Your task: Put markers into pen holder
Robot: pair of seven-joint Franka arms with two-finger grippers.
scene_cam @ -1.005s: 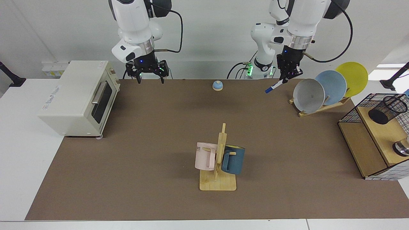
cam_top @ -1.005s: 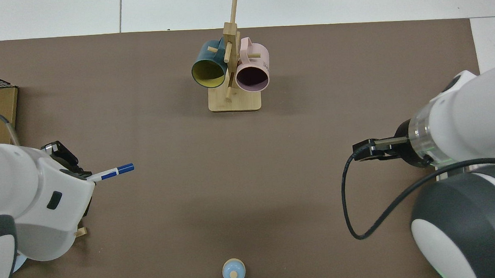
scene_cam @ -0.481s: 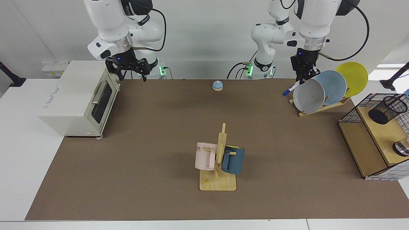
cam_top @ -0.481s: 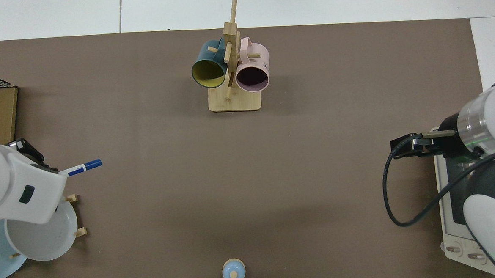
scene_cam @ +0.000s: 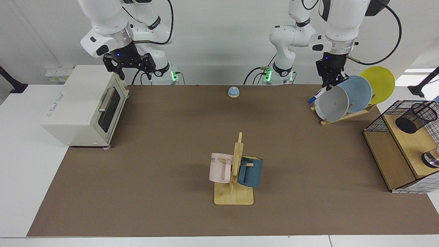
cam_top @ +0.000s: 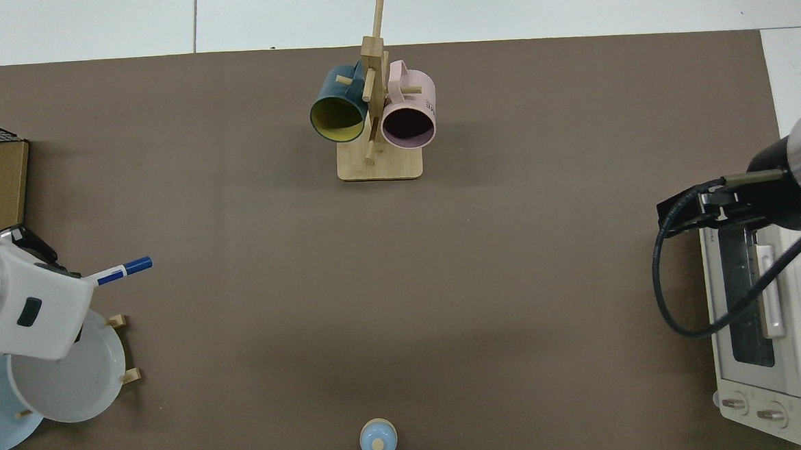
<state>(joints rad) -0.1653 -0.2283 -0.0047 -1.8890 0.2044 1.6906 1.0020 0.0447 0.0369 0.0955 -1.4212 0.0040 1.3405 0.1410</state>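
Brown mat: left hand (scene_cam: 330, 83) grips one marker (scene_cam: 317, 94), right hand (scene_cam: 127, 70) seemingly open, one pen holder (scene_cam: 415, 117)

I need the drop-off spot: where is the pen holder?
In the facing view the pen holder stands at the far right, on the wooden shelf inside the wire basket, beyond the plate rack.

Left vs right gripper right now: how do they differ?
The left gripper is shut on the marker, blue cap angled down; the right gripper is open and empty. The left gripper hangs by the plate rack, the right gripper above the toaster oven. Both hang clear of the table.
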